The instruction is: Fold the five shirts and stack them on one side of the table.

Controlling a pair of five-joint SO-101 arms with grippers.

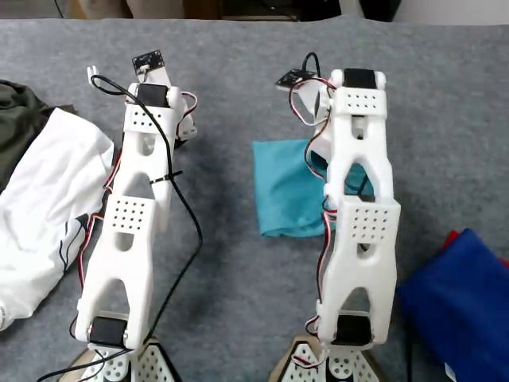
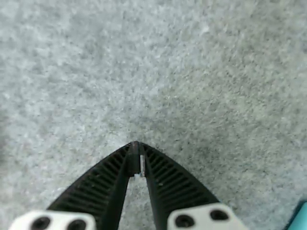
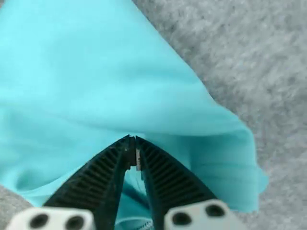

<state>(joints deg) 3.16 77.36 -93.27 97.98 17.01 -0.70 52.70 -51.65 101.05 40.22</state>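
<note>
Right gripper [image 3: 133, 140] hangs closed, empty, with the teal shirt [image 3: 86, 81] directly beneath its tips; left gripper [image 2: 135, 145] is closed over bare table [image 2: 192, 72]. Descending closed could drag the fold apart.

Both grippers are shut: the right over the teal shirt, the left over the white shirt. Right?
No: the left gripper is shut over bare grey table cover, not the white shirt, per the left wrist view. The rest stands.
</note>
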